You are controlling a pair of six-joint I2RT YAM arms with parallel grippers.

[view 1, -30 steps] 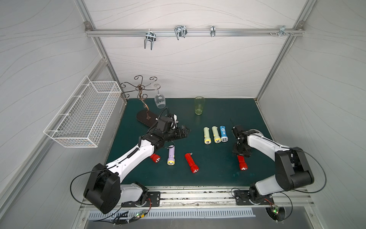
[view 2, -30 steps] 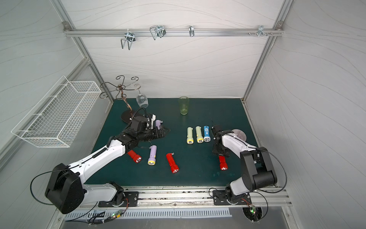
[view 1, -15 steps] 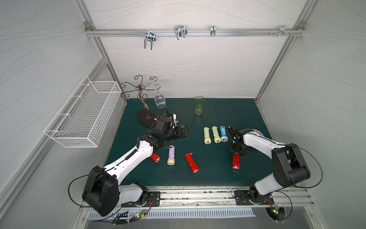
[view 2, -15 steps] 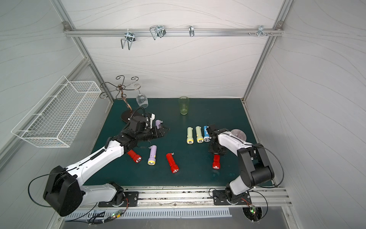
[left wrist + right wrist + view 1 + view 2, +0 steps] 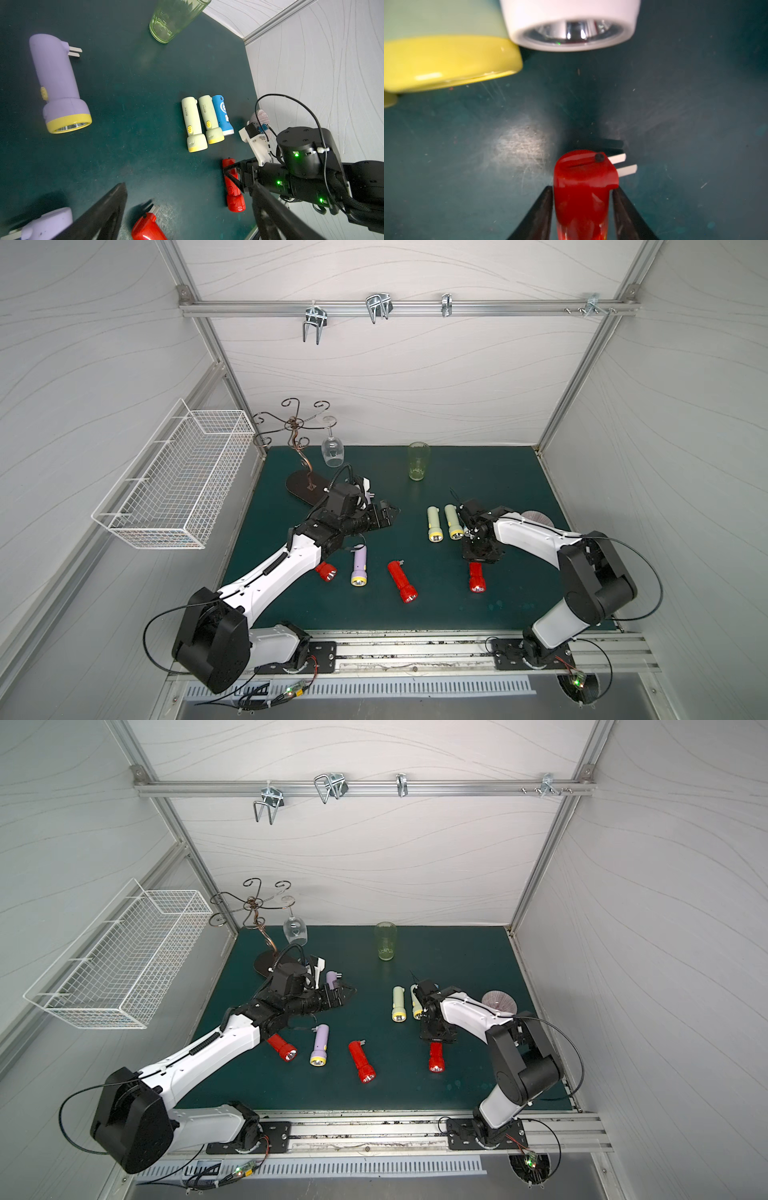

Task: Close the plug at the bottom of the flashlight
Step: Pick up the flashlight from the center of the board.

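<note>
The right end effector point(image 5: 582, 190) clamps the red flashlight point(image 5: 583, 172) near its tail as it lies on the tabletop point(image 5: 695, 104), plug prongs point(image 5: 623, 164) sticking out sideways just beyond the jaws. The left end effector point(image 5: 189, 184) hangs wide open, empty, well apart.

A flashlight point(image 5: 476, 578) lies on the table point(image 5: 490, 472) between the jaws of your right pincer point(image 5: 480, 559). Just ahead of the pincer's tips sits a row of three flashlights point(image 5: 208, 118), with the tumbler point(image 5: 418, 461) well beyond them.
</note>
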